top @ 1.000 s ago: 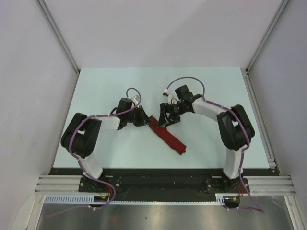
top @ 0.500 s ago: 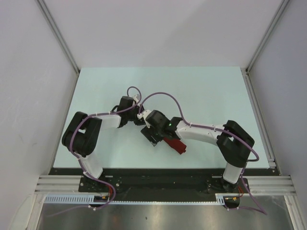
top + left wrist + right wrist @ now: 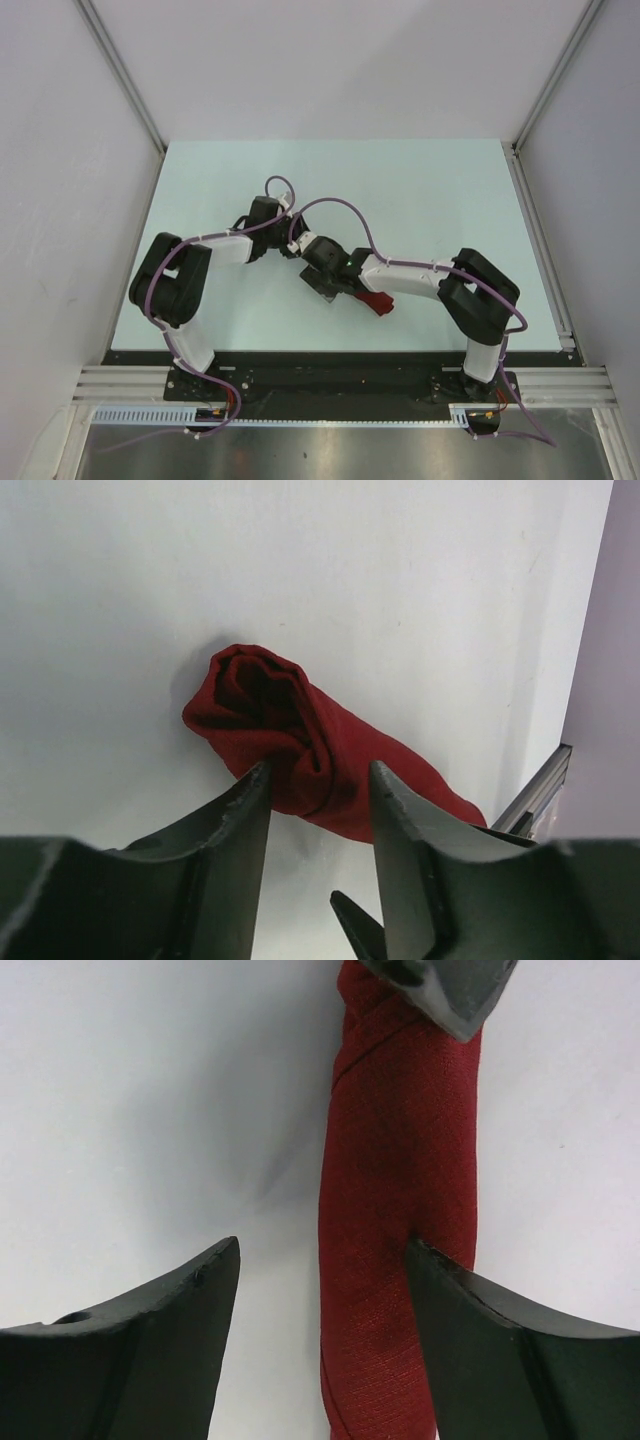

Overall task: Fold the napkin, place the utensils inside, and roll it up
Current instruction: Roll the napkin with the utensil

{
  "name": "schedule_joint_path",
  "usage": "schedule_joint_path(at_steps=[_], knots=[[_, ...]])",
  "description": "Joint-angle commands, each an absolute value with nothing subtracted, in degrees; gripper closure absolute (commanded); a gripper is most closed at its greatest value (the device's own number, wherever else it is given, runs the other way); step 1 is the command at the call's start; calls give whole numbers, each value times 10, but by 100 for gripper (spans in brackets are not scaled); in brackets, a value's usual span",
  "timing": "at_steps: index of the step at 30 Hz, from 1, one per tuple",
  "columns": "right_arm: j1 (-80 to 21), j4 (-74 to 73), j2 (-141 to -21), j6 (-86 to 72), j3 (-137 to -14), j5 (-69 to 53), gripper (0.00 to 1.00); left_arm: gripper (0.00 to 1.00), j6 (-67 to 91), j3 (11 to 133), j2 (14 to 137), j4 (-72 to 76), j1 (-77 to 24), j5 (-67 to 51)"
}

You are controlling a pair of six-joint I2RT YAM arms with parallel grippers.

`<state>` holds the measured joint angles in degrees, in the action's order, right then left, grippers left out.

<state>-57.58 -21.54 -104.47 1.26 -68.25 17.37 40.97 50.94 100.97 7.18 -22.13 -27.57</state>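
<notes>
The napkin (image 3: 330, 750) is already a tight dark red roll. It lies on the table (image 3: 450, 190) in the middle part, somewhat closer to the near edge, between the two arms. Its long axis goes diagonally, from far-left to near-right. From above, only the near-right end shows, because the right arm covers the rest. I see no utensils anywhere; I suppose they are inside the roll, but I cannot confirm it.

The left gripper (image 3: 318, 800) stands at the far-left end of the roll, where the spiral of the cloth is visible. Its jaws are parted, one finger on each side of the roll. If the pads touch the cloth I cannot tell, but it does not look like a firm clamp.

The right gripper (image 3: 322, 1260) is over the middle of the roll and looks along it, toward the left gripper. Its jaws are wide apart. The roll is not centred in the gap: one finger is at the flank of the roll, and the other is apart from it with bare table between.

Both grippers are at the roll, so neither needs a long reach. In my judgement the task is nearly done. Any last squeeze should go across the axis, and the right gripper must first shift sideways to centre the roll.
</notes>
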Motion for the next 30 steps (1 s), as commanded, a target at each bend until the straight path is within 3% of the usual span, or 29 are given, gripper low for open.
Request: schedule_joint_path(at_steps=[1,16,23,30], knots=[[-565,-200,-1049,33,-681,207,27,50,400,543,996,60,-222,-267],[-529,-185,-1055,57,-681,212,27,44,391,516,944,37,-171,-259],[-519,-183,-1054,53,-680,202,25,36,382,515,888,7,-156,-251],[-495,-178,-1019,40,-674,75,20,29,363,517,812,-46,-126,-248]])
